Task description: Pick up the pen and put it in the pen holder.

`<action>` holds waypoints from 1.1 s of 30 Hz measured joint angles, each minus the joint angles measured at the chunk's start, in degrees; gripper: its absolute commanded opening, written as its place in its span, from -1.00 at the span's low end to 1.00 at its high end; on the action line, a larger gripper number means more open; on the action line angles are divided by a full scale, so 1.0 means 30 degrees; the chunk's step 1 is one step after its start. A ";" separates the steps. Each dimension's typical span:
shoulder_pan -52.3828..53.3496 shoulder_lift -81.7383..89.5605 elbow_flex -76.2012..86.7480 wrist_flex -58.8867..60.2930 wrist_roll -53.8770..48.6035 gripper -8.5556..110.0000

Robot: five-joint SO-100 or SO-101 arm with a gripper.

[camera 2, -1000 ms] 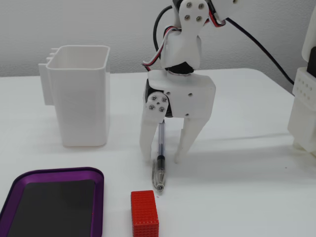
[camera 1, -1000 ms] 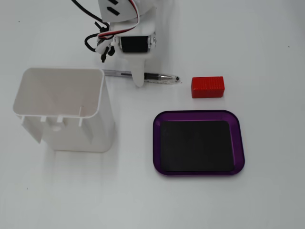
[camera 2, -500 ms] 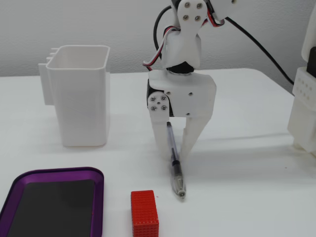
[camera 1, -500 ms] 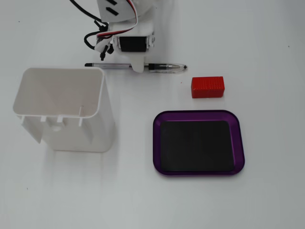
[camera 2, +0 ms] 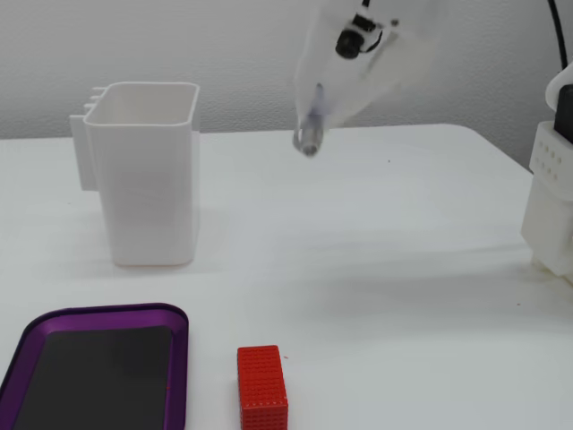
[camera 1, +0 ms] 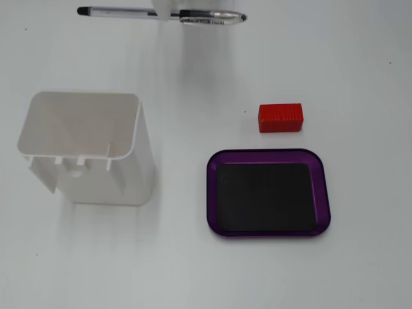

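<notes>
A clear pen (camera 1: 212, 18) with a black tip lies level along the top edge of a fixed view. In another fixed view the pen (camera 2: 310, 136) points end-on toward the camera and hangs above the table. My white gripper (camera 1: 165, 11) is shut on the pen's middle; only one fingertip shows there. The gripper (camera 2: 319, 97) is blurred in that view. The white pen holder (camera 1: 132, 174) stands upright with its mouth open, apart from the pen. In a fixed view the holder (camera 2: 148, 179) is left of and lower than the gripper.
A purple tray (camera 1: 322, 193) with a black inside lies on the white table; it also shows at the lower left in a fixed view (camera 2: 179, 358). A red ribbed block (camera 1: 280, 118) (camera 2: 261, 387) sits beside it. A white arm base (camera 2: 551, 197) stands at the right edge.
</notes>
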 measured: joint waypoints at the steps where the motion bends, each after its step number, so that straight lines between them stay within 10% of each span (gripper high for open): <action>1: -0.0059 0.0586 -0.0645 0.0000 0.0615 -0.87; 20: -0.0879 -0.9199 -1.6260 -0.3281 1.3594 -0.87; 33: 0.1729 -1.8281 -2.4727 0.0381 1.6553 -0.86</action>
